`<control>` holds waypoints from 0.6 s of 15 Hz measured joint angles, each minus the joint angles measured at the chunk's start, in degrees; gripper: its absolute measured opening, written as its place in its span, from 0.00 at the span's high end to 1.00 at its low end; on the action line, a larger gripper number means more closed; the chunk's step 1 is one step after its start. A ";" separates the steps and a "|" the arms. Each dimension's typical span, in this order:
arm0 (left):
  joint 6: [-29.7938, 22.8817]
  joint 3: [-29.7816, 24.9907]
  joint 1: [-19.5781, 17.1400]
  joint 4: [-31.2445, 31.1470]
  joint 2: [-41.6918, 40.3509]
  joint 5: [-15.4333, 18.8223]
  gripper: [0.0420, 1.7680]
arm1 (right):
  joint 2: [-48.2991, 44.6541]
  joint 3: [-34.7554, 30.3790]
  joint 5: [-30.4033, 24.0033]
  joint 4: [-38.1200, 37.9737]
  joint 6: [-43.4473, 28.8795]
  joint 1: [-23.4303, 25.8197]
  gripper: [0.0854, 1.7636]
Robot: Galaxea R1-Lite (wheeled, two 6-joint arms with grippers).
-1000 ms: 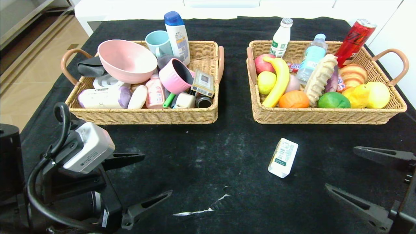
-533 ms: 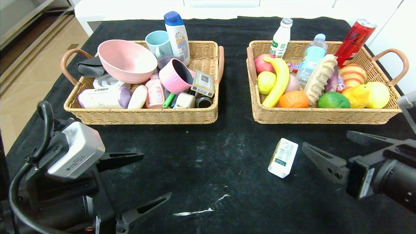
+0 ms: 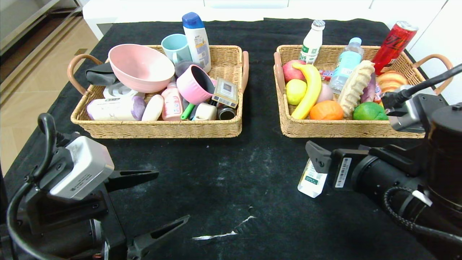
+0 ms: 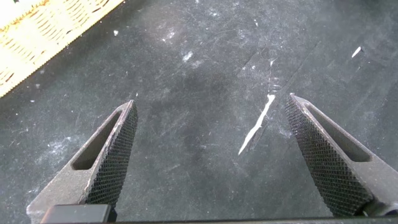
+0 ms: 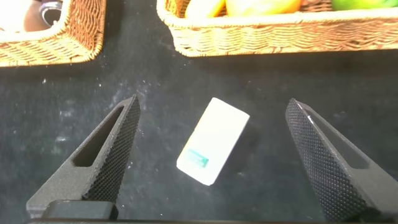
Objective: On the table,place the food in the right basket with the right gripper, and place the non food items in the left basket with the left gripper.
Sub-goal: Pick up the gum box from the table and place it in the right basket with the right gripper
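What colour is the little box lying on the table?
The box is white with a small green patch of print, clearest in the right wrist view.

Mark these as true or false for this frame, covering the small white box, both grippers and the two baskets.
1. The small white box lies on the table, outside both baskets. True.
2. The right gripper is shut on the box. False: its jaws stand wide open on either side of the box, not touching it.
3. The left gripper is open over bare cloth. True.
4. The orange fruit sits in the left basket. False: it is in the right basket.
5. The pink bowl is in the left basket. True.
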State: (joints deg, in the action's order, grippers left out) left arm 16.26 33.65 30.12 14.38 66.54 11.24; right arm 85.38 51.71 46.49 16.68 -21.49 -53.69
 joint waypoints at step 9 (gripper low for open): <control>0.22 -0.51 0.11 0.00 -0.74 0.20 0.03 | 3.10 4.77 -2.69 -12.63 -0.80 5.67 0.03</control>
State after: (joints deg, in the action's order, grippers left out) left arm 16.48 33.13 30.23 14.38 65.79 11.43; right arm 88.48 56.48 43.80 4.05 -22.30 -48.02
